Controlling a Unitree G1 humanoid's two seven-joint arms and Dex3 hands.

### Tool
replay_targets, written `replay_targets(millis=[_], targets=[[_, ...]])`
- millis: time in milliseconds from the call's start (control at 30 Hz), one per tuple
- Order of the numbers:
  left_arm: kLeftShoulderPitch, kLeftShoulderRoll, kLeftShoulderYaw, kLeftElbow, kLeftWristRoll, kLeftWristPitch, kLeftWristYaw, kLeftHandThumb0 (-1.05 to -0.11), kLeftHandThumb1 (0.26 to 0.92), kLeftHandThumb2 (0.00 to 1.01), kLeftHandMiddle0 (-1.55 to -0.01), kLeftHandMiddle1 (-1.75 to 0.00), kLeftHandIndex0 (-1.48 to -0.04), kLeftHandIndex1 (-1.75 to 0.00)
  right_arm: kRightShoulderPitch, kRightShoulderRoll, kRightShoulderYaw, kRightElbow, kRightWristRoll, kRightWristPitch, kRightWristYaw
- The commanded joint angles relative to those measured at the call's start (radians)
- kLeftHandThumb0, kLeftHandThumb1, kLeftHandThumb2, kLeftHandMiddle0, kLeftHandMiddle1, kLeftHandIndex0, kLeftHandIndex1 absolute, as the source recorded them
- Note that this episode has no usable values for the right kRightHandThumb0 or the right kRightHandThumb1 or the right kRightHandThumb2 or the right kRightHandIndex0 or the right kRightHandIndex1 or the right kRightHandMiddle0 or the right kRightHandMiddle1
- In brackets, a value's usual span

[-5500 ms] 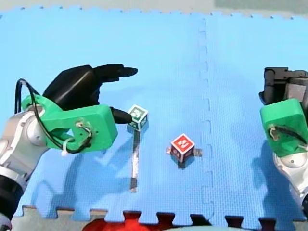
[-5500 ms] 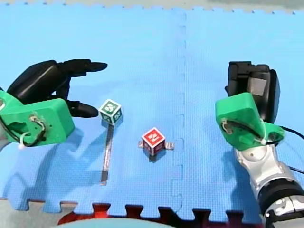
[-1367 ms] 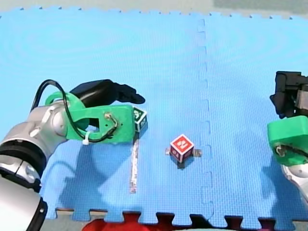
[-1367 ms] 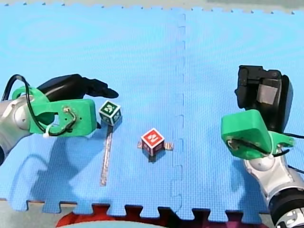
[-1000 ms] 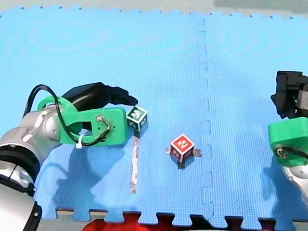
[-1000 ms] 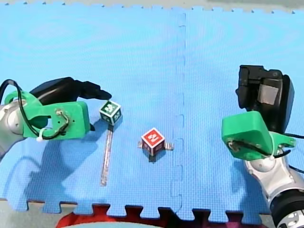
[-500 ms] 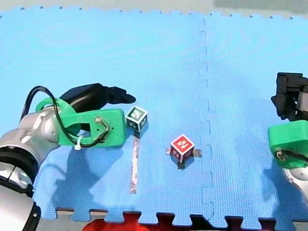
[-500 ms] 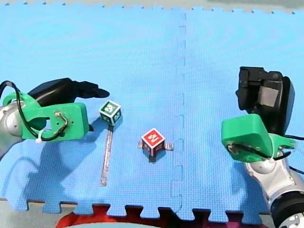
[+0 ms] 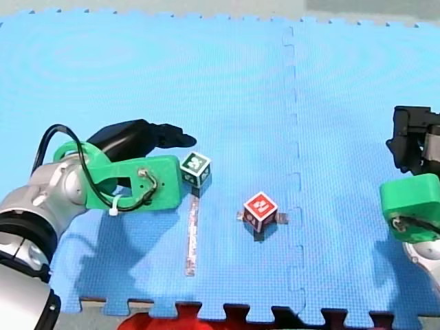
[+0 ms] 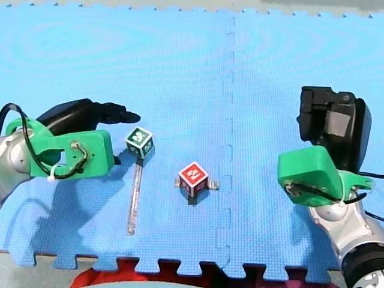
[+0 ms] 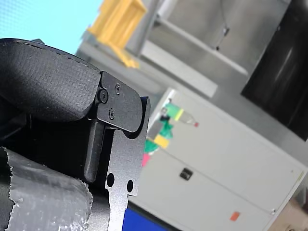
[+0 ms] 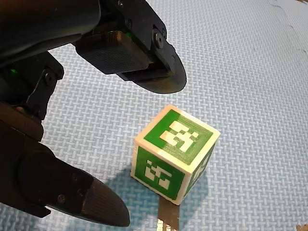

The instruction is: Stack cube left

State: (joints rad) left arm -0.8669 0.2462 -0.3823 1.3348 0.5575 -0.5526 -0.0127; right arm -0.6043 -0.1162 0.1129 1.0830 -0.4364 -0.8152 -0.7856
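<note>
Two cubes sit on the blue foam mat [image 9: 227,82]. My left hand [image 9: 141,137] is released and holds nothing. The green cube [image 9: 196,168] stands just off its fingertips [image 12: 159,82], close but not touching them. The red cube [image 9: 260,210] lies farther out from that hand, between it and my right hand [image 10: 329,123]. The right hand is well apart from both cubes, and I cannot tell whether it is clenched.
</note>
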Motion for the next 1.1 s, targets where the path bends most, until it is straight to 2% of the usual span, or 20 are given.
replay_targets(millis=[0,33,100,200,400,467,633,867,967,1067], targets=[[-0.009,-0.003,0.004,0.004,-0.005,0.006,-0.002,-0.366,0.741,0.00,-0.72,-1.62,-0.55,0.00,-0.005,-0.002,0.001,0.003,0.002,-0.001,-0.003],[-0.014,-0.007,0.005,0.005,-0.005,0.010,-0.004,-0.365,0.741,0.00,-0.76,-1.32,-0.55,0.00,-0.006,-0.002,0.001,0.005,0.002,-0.002,-0.004],[-0.024,-0.015,0.006,0.005,-0.007,0.019,-0.008,-0.364,0.740,0.00,-0.84,-0.91,-0.57,0.00,-0.007,-0.002,0.002,0.008,0.001,-0.004,-0.005],[-0.038,-0.026,0.014,0.006,-0.017,0.038,-0.026,-0.367,0.740,0.00,-0.89,-0.78,-0.59,-0.01,-0.009,-0.002,0.004,0.014,0.000,-0.007,-0.006],[-0.047,-0.035,0.025,0.008,-0.031,0.057,-0.051,-0.366,0.738,0.00,-0.91,-0.77,-0.61,-0.01,-0.011,-0.002,0.007,0.020,-0.003,-0.007,-0.016],[-0.048,-0.037,0.026,0.008,-0.031,0.060,-0.055,-0.368,0.737,0.00,-0.89,-0.84,-0.62,-0.01,-0.011,-0.002,0.008,0.020,-0.003,-0.007,-0.020],[-0.049,-0.040,0.030,0.006,-0.034,0.063,-0.064,-0.368,0.734,0.00,-0.86,-0.95,-0.65,-0.01,-0.008,-0.003,0.010,0.017,-0.004,-0.008,-0.025],[-0.052,-0.043,0.035,0.005,-0.041,0.069,-0.079,-0.366,0.732,0.00,-0.87,-0.95,-0.67,-0.01,0.000,-0.005,0.011,0.007,-0.006,-0.008,-0.028],[-0.052,-0.043,0.036,0.004,-0.041,0.069,-0.082,-0.367,0.731,0.00,-0.82,-1.25,-0.69,-0.01,0.004,-0.006,0.011,0.001,-0.006,-0.009,-0.028],[-0.052,-0.043,0.035,0.004,-0.041,0.070,-0.082,-0.368,0.731,0.00,-0.81,-1.32,-0.70,-0.01,0.009,-0.007,0.010,-0.006,-0.005,-0.009,-0.027]])
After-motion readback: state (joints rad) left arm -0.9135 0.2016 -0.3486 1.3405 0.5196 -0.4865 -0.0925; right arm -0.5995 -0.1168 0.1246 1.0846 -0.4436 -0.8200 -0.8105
